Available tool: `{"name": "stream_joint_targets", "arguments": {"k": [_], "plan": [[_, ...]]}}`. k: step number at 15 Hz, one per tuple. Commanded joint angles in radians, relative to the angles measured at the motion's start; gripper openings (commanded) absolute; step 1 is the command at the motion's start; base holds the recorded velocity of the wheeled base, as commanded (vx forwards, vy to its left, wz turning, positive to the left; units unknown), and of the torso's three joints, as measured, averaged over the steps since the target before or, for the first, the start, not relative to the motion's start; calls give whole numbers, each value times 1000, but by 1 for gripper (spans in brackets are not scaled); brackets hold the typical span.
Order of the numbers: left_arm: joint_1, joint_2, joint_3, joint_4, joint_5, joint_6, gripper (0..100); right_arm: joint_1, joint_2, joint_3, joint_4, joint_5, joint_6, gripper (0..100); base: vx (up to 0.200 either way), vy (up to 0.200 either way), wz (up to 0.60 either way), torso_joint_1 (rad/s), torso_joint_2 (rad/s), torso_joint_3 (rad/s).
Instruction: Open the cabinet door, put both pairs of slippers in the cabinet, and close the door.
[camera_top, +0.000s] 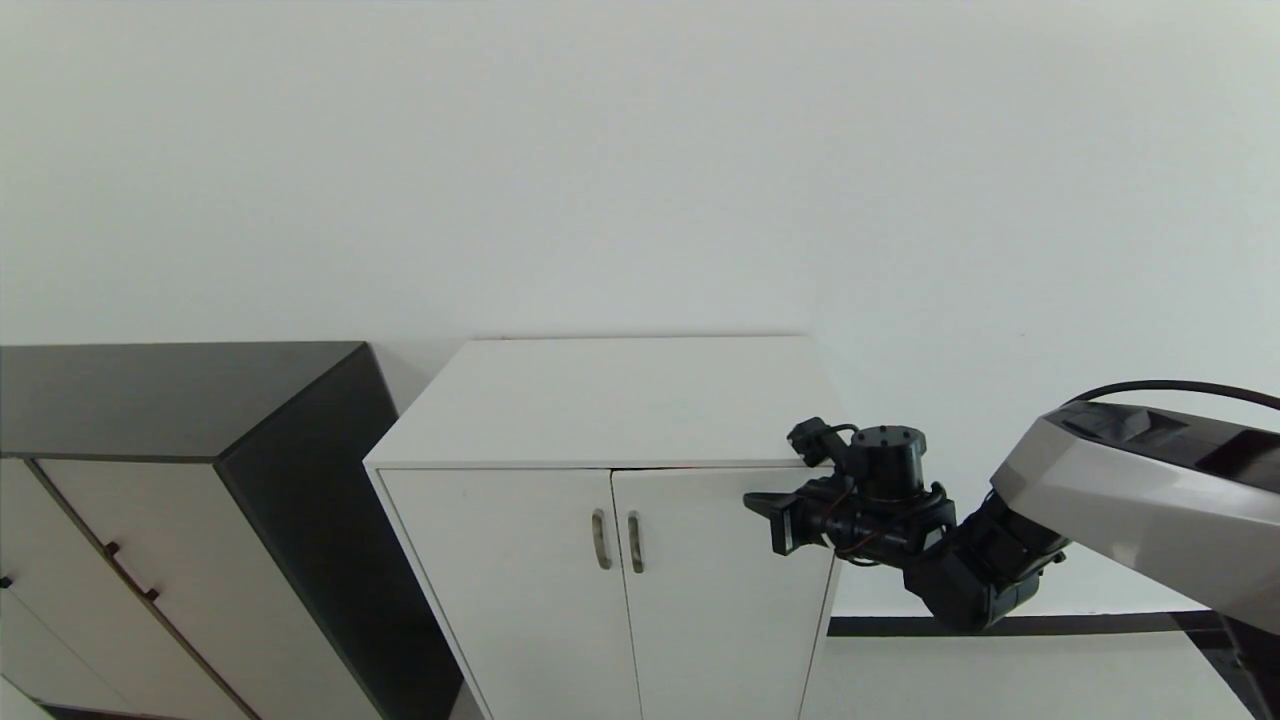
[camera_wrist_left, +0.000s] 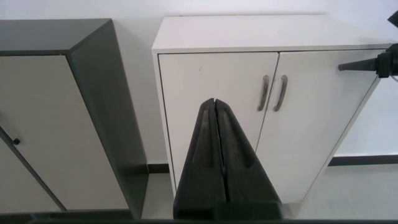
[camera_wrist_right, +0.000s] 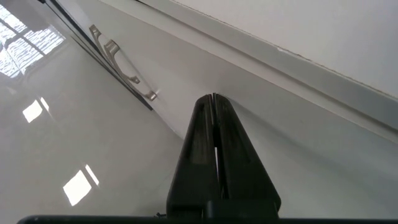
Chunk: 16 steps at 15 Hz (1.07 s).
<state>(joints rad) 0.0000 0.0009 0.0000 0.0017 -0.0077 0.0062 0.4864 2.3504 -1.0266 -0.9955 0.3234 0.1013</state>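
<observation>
A white two-door cabinet (camera_top: 610, 400) stands against the wall with both doors closed. Two metal handles (camera_top: 617, 540) sit side by side at the middle seam; they are the handles (camera_wrist_left: 272, 93) in the left wrist view and the handles (camera_wrist_right: 121, 61) in the right wrist view. My right gripper (camera_top: 762, 508) is shut and hangs just in front of the right door (camera_top: 720, 590), near its upper part, to the right of the handles. My left gripper (camera_wrist_left: 215, 106) is shut, held back from the cabinet and facing the left door (camera_wrist_left: 214, 112).
A dark grey cabinet (camera_top: 190, 400) with pale doors stands close on the left of the white one. A black baseboard (camera_top: 1000, 625) runs along the wall on the right, above pale floor.
</observation>
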Motion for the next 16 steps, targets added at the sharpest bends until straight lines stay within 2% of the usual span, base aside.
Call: {"name": "stream_joint_targets", "arguments": {"k": [1,4,6,13,16], "plan": [[0,1,0,0,0,0,0,0,0,-1,0,0,0,0,0,0,0,0,0,0],[0,1,0,0,0,0,0,0,0,-6,0,-3,0,0,0,0,0,0,0,0],[0,1,0,0,0,0,0,1,7,-18,0,-41,15,0,0,0,0,0,0,0],[0,1,0,0,0,0,0,3,-2,-12,-3,-46,15,0,0,0,0,0,0,0],[0,1,0,0,0,0,0,21,-122,92,-3,-126,12,0,0,0,0,0,0,0]]}}
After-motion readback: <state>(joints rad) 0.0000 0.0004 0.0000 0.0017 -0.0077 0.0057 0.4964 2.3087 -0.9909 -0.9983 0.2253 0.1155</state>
